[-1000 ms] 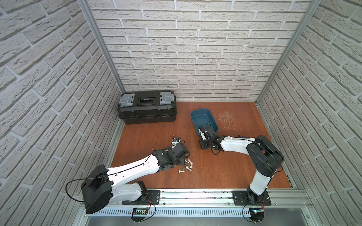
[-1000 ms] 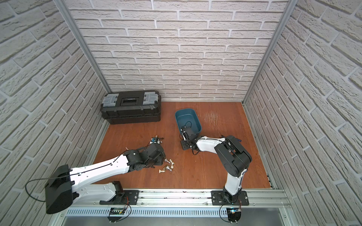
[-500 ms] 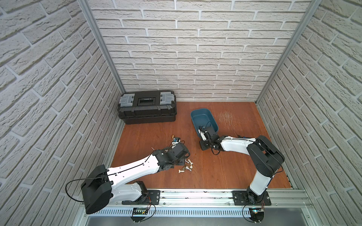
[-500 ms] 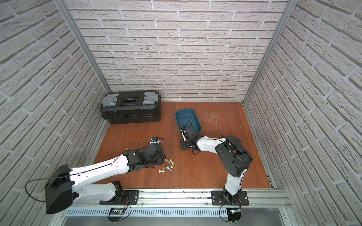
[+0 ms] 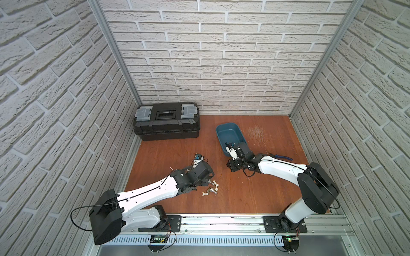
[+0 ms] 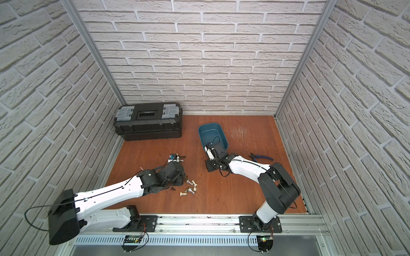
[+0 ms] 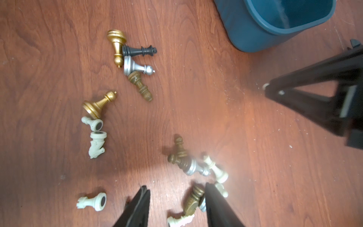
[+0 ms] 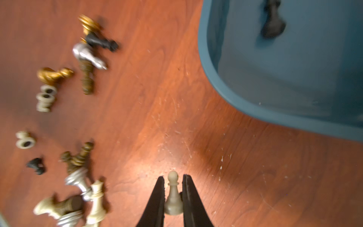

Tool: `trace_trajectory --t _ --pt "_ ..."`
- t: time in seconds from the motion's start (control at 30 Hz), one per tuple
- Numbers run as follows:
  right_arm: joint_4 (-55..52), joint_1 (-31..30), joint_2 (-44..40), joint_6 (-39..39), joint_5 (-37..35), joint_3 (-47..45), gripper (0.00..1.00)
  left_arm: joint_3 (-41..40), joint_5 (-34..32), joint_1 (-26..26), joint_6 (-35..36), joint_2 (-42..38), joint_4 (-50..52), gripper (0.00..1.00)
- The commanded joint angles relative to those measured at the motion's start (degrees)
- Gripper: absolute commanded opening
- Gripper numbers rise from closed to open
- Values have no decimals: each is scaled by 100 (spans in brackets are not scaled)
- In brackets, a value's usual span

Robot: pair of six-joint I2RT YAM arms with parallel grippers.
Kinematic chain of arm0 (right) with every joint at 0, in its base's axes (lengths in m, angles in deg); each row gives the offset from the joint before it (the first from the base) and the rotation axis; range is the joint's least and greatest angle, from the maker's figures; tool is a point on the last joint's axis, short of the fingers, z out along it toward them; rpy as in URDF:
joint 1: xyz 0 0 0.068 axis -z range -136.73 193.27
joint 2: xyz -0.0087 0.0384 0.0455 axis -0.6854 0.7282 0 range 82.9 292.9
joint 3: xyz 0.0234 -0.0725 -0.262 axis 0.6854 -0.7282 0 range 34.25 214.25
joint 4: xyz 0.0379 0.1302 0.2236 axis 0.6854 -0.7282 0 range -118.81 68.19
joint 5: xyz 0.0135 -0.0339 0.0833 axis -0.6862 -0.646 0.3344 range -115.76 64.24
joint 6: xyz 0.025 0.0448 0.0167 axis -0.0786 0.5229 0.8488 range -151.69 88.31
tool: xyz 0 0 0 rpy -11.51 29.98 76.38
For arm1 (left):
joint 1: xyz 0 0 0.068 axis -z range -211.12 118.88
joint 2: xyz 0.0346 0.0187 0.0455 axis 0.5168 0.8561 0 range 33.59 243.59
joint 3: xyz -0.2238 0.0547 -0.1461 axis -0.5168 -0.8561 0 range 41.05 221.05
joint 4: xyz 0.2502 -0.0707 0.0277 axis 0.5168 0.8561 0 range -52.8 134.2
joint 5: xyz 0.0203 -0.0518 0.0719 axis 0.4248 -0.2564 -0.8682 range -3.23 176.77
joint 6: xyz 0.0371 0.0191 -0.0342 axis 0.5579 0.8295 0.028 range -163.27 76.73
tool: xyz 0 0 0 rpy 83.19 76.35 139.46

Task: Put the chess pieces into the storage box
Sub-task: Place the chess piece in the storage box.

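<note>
Clock directions are read in the top views from the middle of the surface (image 5: pixel 244 195), with 12 o'clock at the back wall.

1. Toolbox (image 5: pixel 166 120): black, lid shut, at 10 o'clock against the back wall.
2. Left arm (image 5: pixel 150 192): reaches in from 7 o'clock, with its wrist over the middle of the surface.
3. Right arm (image 5: pixel 279 170): reaches in from 4 o'clock toward 12 o'clock.
4. Box (image 5: pixel 229 134): teal, at 12 o'clock, well apart from the toolbox. One black piece (image 8: pixel 272 21) lies inside.
5. Pliers (image 6: pixel 261 157): blue-handled, flat on the surface at 3 o'clock, behind the right arm.
6. Left pincer (image 7: pixel 176 185): released, jaws wide apart and low over the pieces (image 7: pixel 188 167). A brown piece (image 7: pixel 193 200) lies on the surface below the jaws.
7. Right pincer (image 8: pixel 173 176): clenched on a white pawn (image 8: pixel 173 204), at the 6 o'clock rim of the box.
8. Pieces: most lie toppled on the surface in loose groups, one at 6 o'clock (image 5: pixel 211 188) beside the left wrist and one at 9 o'clock (image 5: pixel 198 158). Colours are white, gold, brown, silver and black.
9. Pawn: gripped at its base, head pointing out past the fingertips.
</note>
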Motion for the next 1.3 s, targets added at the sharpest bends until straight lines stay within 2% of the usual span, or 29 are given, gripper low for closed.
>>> trace_trajectory --t 0.0,0.13,0.43,0.53,0.67,0.8,0.97,1.13,1.27 --pt "-120 2 -94 -209 -258 504 14 179 -118 -47 109 89 8 50" --pt "-318 278 455 -521 -599 1274 13 274 -35 -46 119 300 -9 50" --pt "-351 1221 2044 -613 -601 2627 13 270 170 -45 -2 506 -17 49" --pt "-348 1351 2268 -614 -590 2873 14 245 244 -59 -52 541 -32 48" --pt "-416 1418 2492 -667 -617 3046 22 230 349 -72 -101 594 -99 48" --pt "-518 1402 1955 -691 -616 2908 31 201 419 -101 -191 587 -124 47" --pt "-478 1170 779 -520 -439 2024 34 16 541 -230 -390 493 -334 45" --pt "105 316 -601 -319 -146 398 32 -132 679 -285 -528 526 -683 43" --pt "528 -293 -964 -16 356 -520 29 -167 692 -301 -605 730 -838 42"
